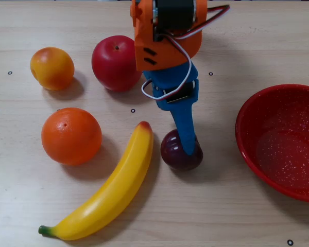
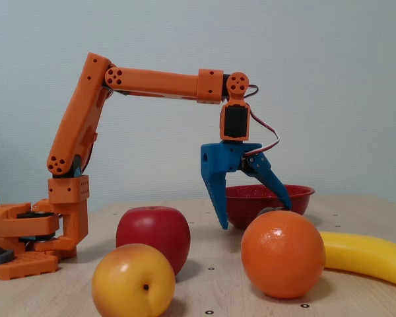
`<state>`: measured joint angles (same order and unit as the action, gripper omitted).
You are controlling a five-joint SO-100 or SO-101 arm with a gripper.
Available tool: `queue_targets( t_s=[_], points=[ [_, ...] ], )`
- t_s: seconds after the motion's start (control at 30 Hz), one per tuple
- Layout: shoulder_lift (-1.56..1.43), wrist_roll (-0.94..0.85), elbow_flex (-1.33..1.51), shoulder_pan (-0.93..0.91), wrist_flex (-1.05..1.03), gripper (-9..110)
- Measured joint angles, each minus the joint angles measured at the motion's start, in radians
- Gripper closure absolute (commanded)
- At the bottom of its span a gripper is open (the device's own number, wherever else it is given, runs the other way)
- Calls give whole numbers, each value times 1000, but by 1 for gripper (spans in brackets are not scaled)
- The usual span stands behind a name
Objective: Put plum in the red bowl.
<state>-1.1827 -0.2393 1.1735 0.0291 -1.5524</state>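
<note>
The plum (image 1: 175, 154), small, dark purple and glossy, lies on the wooden table between the banana and the red bowl (image 1: 247, 134). In the overhead view my gripper (image 1: 180, 128) is open and comes down from above, with one blue finger (image 1: 188, 131) lying over the plum's top right. In the fixed view the gripper (image 2: 256, 218) hangs low with its jaws spread wide and nothing held. The plum is almost hidden there behind the orange. The red bowl (image 2: 297, 193) stands behind the gripper in that view.
A red apple (image 1: 115, 63) and a yellow-orange peach-like fruit (image 1: 52, 68) lie at the upper left of the overhead view. An orange (image 1: 71, 135) and a banana (image 1: 108, 193) lie left of the plum. The arm's base (image 2: 26, 238) stands at the fixed view's left.
</note>
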Motion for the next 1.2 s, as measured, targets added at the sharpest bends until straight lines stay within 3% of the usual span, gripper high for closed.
queue_targets(
  t_s=[1.2],
  points=[
    [43, -15, 0, 61, 135, 52]
  ],
)
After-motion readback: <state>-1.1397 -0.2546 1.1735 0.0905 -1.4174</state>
